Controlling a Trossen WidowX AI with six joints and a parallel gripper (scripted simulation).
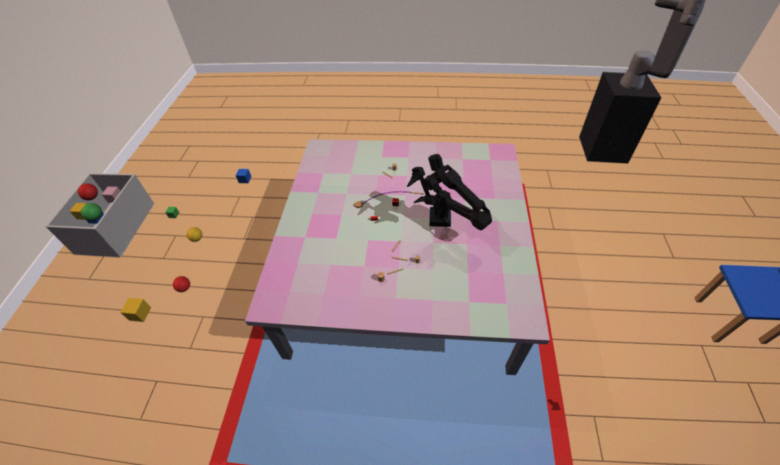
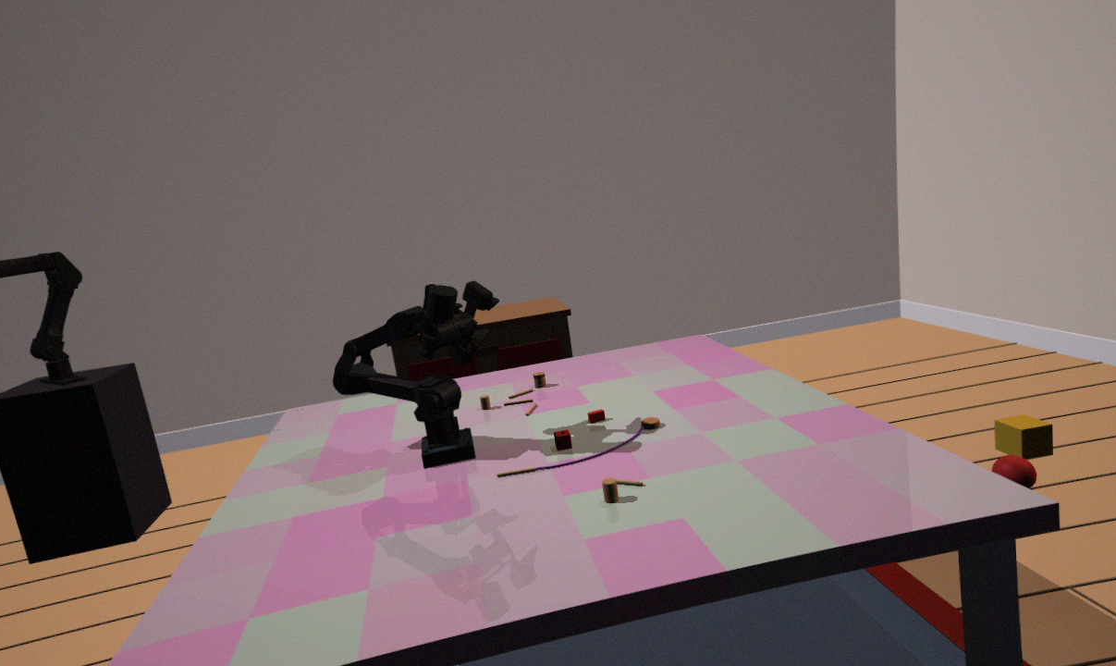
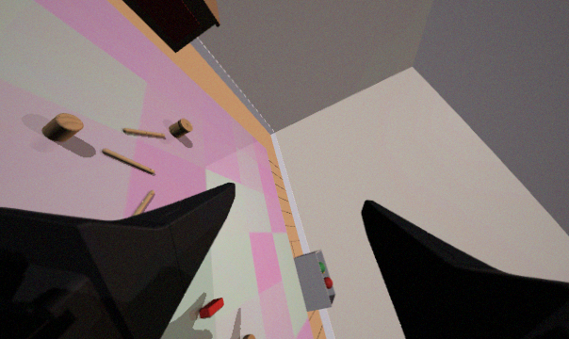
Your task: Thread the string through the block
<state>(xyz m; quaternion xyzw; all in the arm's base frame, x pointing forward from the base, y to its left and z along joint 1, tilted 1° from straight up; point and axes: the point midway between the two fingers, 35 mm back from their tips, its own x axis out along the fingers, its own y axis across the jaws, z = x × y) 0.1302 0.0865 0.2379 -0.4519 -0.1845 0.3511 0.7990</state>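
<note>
My gripper (image 1: 412,193) (image 2: 485,327) (image 3: 298,198) is open and empty, raised high above the table. The thin stick (image 1: 417,193) (image 2: 518,473) lies on the table below it, on the end of the purple string (image 1: 390,192) (image 2: 588,457). The string curves across the table to the round wooden button (image 1: 358,204) (image 2: 650,422). A small dark red block (image 1: 395,202) (image 2: 562,439) stands between the button and the arm base, beside the string; a dark spot on it looks like the hole. The string runs around it, not through it.
Another red block (image 1: 374,217) (image 2: 596,415) (image 3: 212,308) lies near the button. Loose sticks (image 1: 399,258) (image 3: 128,161) and wooden cylinders (image 1: 380,276) (image 3: 63,127) lie to one side. Another cylinder (image 1: 394,166) (image 2: 610,490) and stick (image 1: 387,174) (image 2: 630,483) lie on the other side.
</note>
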